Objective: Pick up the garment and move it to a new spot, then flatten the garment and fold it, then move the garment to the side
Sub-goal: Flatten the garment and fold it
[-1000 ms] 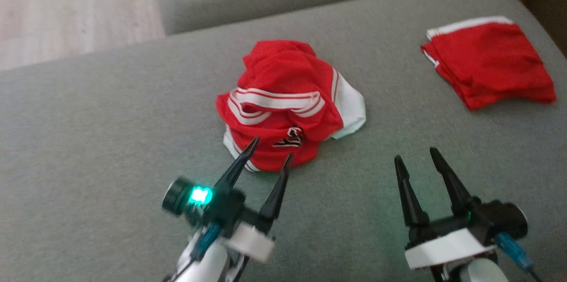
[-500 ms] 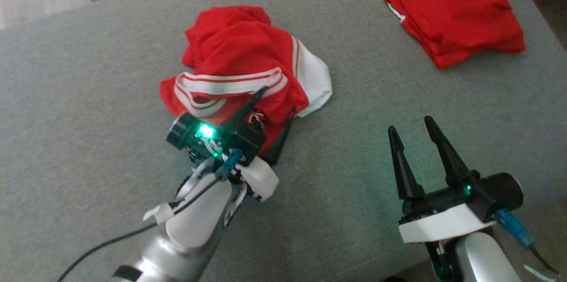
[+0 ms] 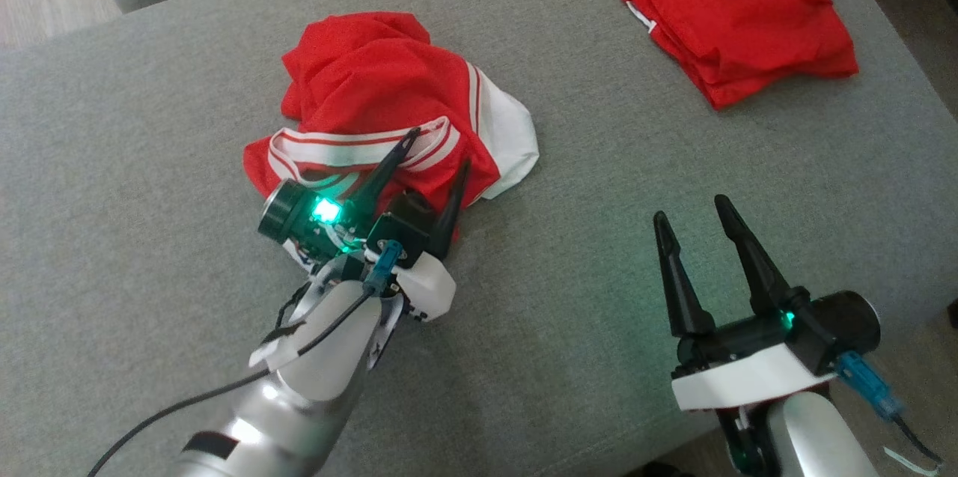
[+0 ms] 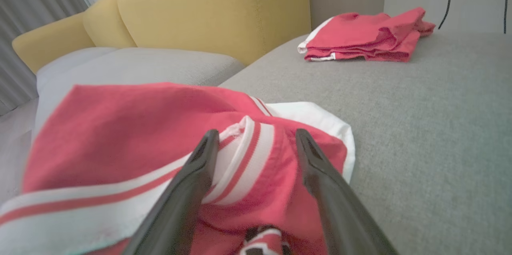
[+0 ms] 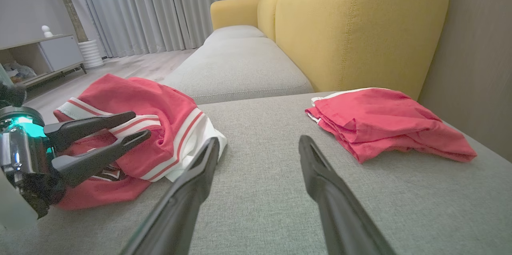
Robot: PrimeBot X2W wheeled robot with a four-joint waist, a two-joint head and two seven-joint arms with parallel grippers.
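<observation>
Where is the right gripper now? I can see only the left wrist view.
Observer: The right gripper hangs open above bare cushion, to the right of the garment and apart from it.
Operator: And the folded garment, is it near an edge?
Observer: Yes. In the head view the folded garment lies by the cushion's far right corner, with a bare strip between it and the right edge.
Operator: What stands in the room past the garment?
Observer: A low cabinet, across the wooden floor.
</observation>
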